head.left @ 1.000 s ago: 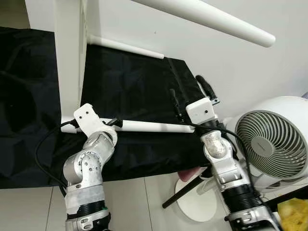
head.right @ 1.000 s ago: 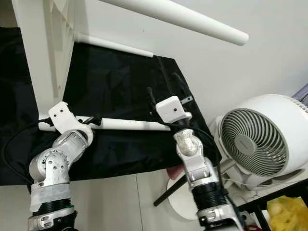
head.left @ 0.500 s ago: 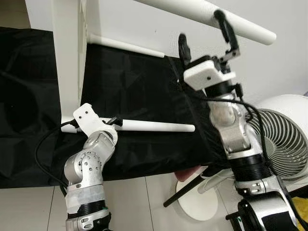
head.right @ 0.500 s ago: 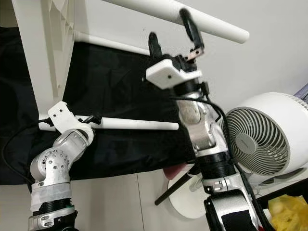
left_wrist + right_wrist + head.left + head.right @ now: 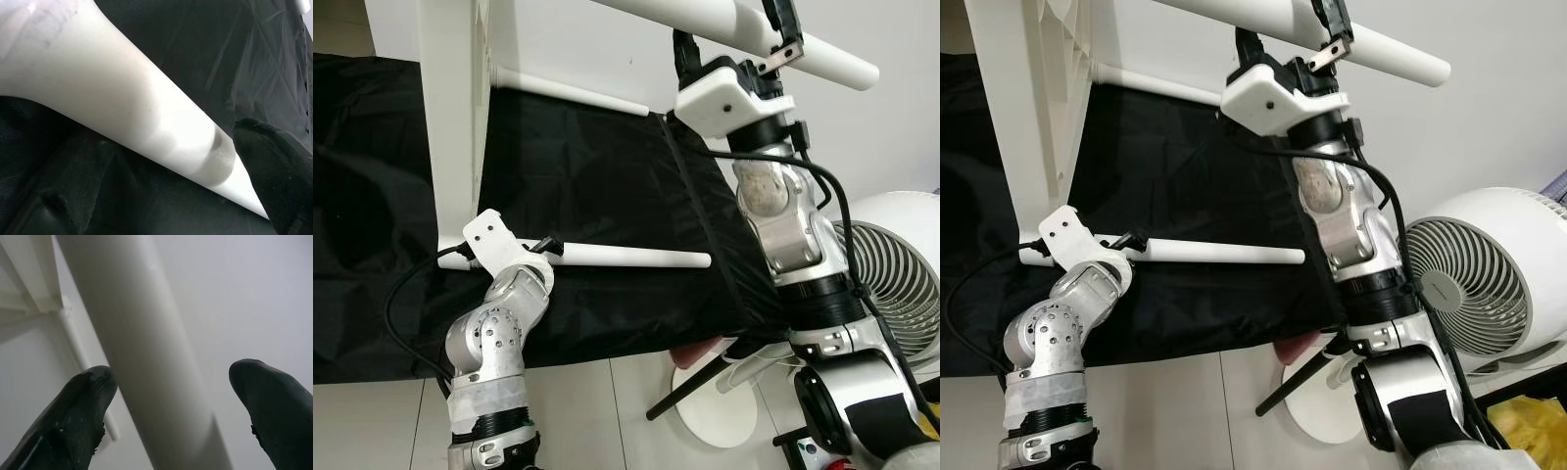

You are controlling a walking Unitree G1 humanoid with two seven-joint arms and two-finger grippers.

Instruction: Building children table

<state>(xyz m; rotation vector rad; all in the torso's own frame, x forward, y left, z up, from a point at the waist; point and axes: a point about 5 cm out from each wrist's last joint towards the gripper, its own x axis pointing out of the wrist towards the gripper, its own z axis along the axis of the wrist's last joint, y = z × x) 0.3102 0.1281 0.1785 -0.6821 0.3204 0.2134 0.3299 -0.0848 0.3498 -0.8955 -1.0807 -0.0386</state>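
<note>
Right gripper (image 5: 734, 24) now raised high, fingers spread wide to either side of the upper white table leg (image 5: 822, 61) without pinching it; a second ago down low over the black cloth (image 5: 597, 166), beside the fan (image 5: 901, 284). Seen along the wrist: thick white leg (image 5: 146, 357) between the two black fingertips (image 5: 83, 396), a gap on the right side only. Left gripper (image 5: 543, 247) unchanged, wide open at the lower white table leg (image 5: 636, 258) lying across the cloth, near the tabletop panel (image 5: 450, 117) standing on edge. A third leg (image 5: 573, 93) further back, against the wall. Cloth, fan and panel as before.
</note>
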